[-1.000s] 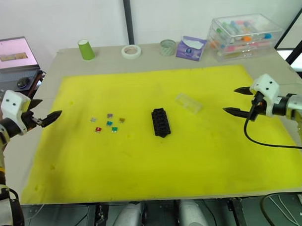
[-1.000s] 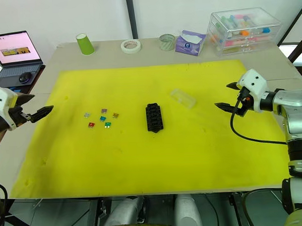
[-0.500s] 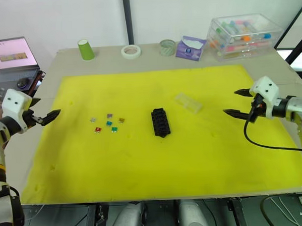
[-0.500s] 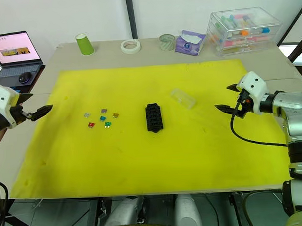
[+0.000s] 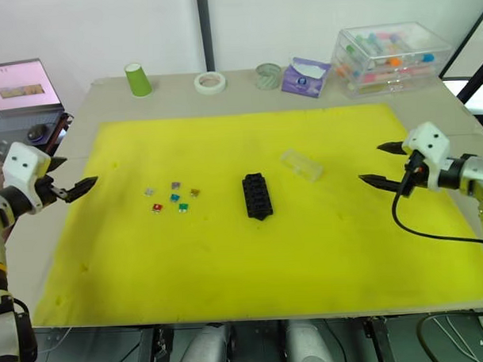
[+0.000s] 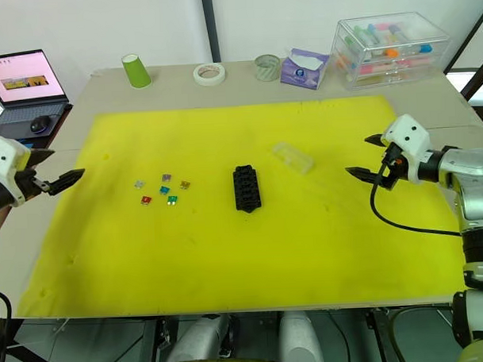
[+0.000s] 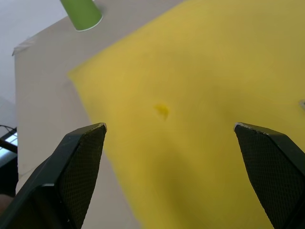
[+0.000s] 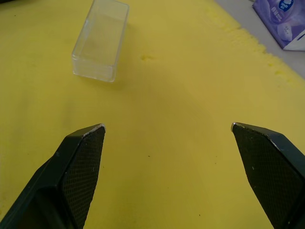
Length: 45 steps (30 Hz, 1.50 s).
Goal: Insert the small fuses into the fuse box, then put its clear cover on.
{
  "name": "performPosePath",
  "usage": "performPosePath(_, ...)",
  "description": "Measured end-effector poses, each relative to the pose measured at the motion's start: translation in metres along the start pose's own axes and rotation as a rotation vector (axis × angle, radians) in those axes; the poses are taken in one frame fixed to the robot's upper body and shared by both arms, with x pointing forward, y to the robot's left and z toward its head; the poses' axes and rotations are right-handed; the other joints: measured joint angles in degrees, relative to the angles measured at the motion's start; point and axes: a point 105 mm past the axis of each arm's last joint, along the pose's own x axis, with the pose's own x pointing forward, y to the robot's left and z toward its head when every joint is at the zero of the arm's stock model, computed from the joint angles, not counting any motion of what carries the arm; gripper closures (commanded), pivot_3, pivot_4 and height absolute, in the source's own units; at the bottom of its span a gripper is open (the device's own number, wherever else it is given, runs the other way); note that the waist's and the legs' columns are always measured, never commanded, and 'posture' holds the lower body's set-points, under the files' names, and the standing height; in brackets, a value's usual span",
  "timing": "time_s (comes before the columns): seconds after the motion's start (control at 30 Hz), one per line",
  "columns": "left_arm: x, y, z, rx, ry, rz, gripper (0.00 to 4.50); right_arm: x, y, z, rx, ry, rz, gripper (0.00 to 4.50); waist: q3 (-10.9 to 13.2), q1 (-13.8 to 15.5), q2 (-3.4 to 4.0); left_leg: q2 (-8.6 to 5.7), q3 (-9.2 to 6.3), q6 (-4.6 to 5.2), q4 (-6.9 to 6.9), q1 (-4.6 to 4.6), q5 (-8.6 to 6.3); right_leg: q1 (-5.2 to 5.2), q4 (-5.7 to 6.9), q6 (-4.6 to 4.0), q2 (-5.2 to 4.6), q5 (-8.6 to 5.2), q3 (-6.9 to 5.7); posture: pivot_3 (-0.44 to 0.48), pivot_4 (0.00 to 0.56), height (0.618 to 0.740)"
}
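Fuses (image 5: 172,197) left of fuse box (image 5: 257,195)

A large yellow mat (image 5: 228,253) covers most of the counter (image 5: 103,94). Behind the mat, along the far edge, stand a green paper cup (image 5: 138,79), a roll of white tape (image 5: 210,82), a greenish tape roll (image 5: 268,76), a purple tissue pack (image 5: 304,76) and a clear bin (image 5: 392,56) with coloured tubes. An open laptop (image 5: 20,89) with a mouse (image 5: 36,132) sits on the left.

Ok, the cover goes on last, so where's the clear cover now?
The clear cover lies on the yellow mat, just right of the fuse box.
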Motion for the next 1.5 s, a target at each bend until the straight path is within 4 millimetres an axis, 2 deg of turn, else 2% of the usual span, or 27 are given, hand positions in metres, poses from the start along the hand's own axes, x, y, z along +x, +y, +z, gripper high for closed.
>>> performPosePath(0.2, -0.001, -0.006, 0.003, -0.102, -0.019, -0.065, 0.01, 0.001, 0.002, 0.004, 0.012, -0.014, 0.011, 0.02, 0.0, -0.1, 0.0, 0.0, 0.0, 0.0, 0.0, 0.0, 0.0, -0.02, 0.11, 0.0, 0.0, 0.0, 0.0, 0.0, 0.15, 0.74)
performPosePath(0.3, -0.008, -0.011, 0.004, -0.137, -0.008, -0.107, 0.01, 0.004, 0.006, 0.024, 0.001, -0.074, 0.042, 0.02, 0.0, -0.3, 0.0, 0.01, 0.0, 0.0, -0.02, 0.0, 0.0, -0.07, 0.21, 0.0, -0.01, 0.0, 0.02, 0.0, 0.15, 0.74)
performPosePath(0.4, -0.015, -0.015, 0.004, -0.179, -0.001, -0.133, 0.01, 0.009, 0.017, 0.054, -0.029, -0.171, 0.094, 0.02, 0.0, -1.0, 0.0, 0.02, -0.04, 0.0, -0.03, 0.0, 0.0, -0.11, 0.21, 0.0, -0.01, 0.0, 0.01, 0.0, 0.15, 0.74)
performPosePath(0.5, -0.021, -0.017, 0.002, -0.229, 0.023, -0.145, 0.01, 0.017, 0.037, 0.083, -0.034, -0.272, 0.173, 0.02, 0.0, -1.2, 0.0, 0.01, -0.05, 0.0, -0.03, -0.02, 0.0, -0.11, 0.22, 0.0, -0.02, 0.0, 0.01, 0.0, 0.15, 0.74)
performPosePath(0.67, -0.031, -0.023, 0.005, -0.347, 0.033, -0.16, 0.01, 0.028, 0.109, 0.163, -0.103, -0.518, 0.474, 0.02, 0.0, -1.5, 0.0, 0.07, -0.07, 0.0, -0.07, -0.03, 0.0, -0.2, 0.26, -0.01, 0.0, 0.0, 0.02, 0.0, 0.15, 0.74)
performPosePath(0.77, -0.04, -0.026, 0.003, -0.437, 0.045, -0.162, 0.01, 0.029, 0.13, 0.185, -0.128, -0.579, 0.55, 0.02, 0.0, -1.2, -0.05, 0.03, -0.11, 0.02, -0.01, -0.05, -0.02, -0.12, 0.24, -0.01, -0.03, 0.0, 0.02, 0.0, 0.15, 0.74)
performPosePath(0.83, -0.045, -0.031, 0.001, -0.518, 0.062, -0.176, 0.01, 0.032, 0.137, 0.19, -0.119, -0.593, 0.569, 0.02, 0.0, -0.9, -0.08, 0.02, -0.13, 0.02, 0.01, -0.05, -0.02, -0.11, 0.25, -0.01, -0.02, 0.0, 0.01, 0.0, 0.15, 0.74)
performPosePath(0.97, -0.05, -0.042, 0.01, -0.771, 0.107, -0.234, 0.01, 0.037, 0.142, 0.19, -0.113, -0.582, 0.579, 0.02, 0.0, -0.1, -0.11, -0.01, -0.12, 0.03, 0.04, -0.05, -0.02, -0.1, 0.26, -0.01, 0.0, 0.0, 0.01, 0.0, 0.15, 0.74)
performPosePath(1.1, -0.045, -0.042, 0.039, -1.134, 0.121, -0.328, 0.01, 0.039, 0.142, 0.19, -0.116, -0.58, 0.574, 0.02, -0.1, 0.4, -0.18, -0.08, -0.14, 0.03, 0.11, -0.04, -0.02, -0.12, 0.34, 0.0, 0.06, 0.0, -0.07, 0.0, 0.15, 0.74)
performPosePath(1.17, -0.043, -0.042, 0.047, -1.241, 0.114, -0.367, 0.01, 0.041, 0.144, 0.19, -0.115, -0.579, 0.581, 0.02, -0.1, -0.1, -0.21, -0.1, -0.11, 0.03, 0.09, -0.02, -0.02, -0.16, 0.4, 0.0, 0.01, 0.0, -0.05, 0.0, 0.15, 0.74)
performPosePath(1.23, -0.041, -0.044, 0.044, -1.336, 0.115, -0.393, 0.01, 0.041, 0.144, 0.19, -0.113, -0.578, 0.577, 0.02, -0.1, -0.5, -0.21, -0.08, -0.12, 0.03, 0.05, -0.02, -0.02, -0.24, 0.45, 0.0, 0.02, 0.0, -0.05, 0.0, 0.15, 0.74)
performPosePath(1.37, -0.02, -0.053, 0.033, -1.49, 0.157, -0.427, 0.01, 0.041, 0.143, 0.188, -0.105, -0.575, 0.572, 0.02, -0.1, -1.3, -0.23, -0.08, -0.17, 0.01, 0.05, -0.03, -0.01, -0.25, 0.49, -0.01, 0.03, 0.0, -0.07, 0.0, 0.15, 0.74)
performPosePath(1.5, -0.011, -0.06, 0.024, -1.517, 0.219, -0.424, 0.01, 0.042, 0.143, 0.188, -0.101, -0.575, 0.563, 0.02, -0.1, -1.6, -0.26, -0.08, -0.16, 0.01, 0.02, -0.04, -0.01, -0.33, 0.51, 0.0, 0.01, 0.0, -0.05, 0.0, 0.15, 0.74)
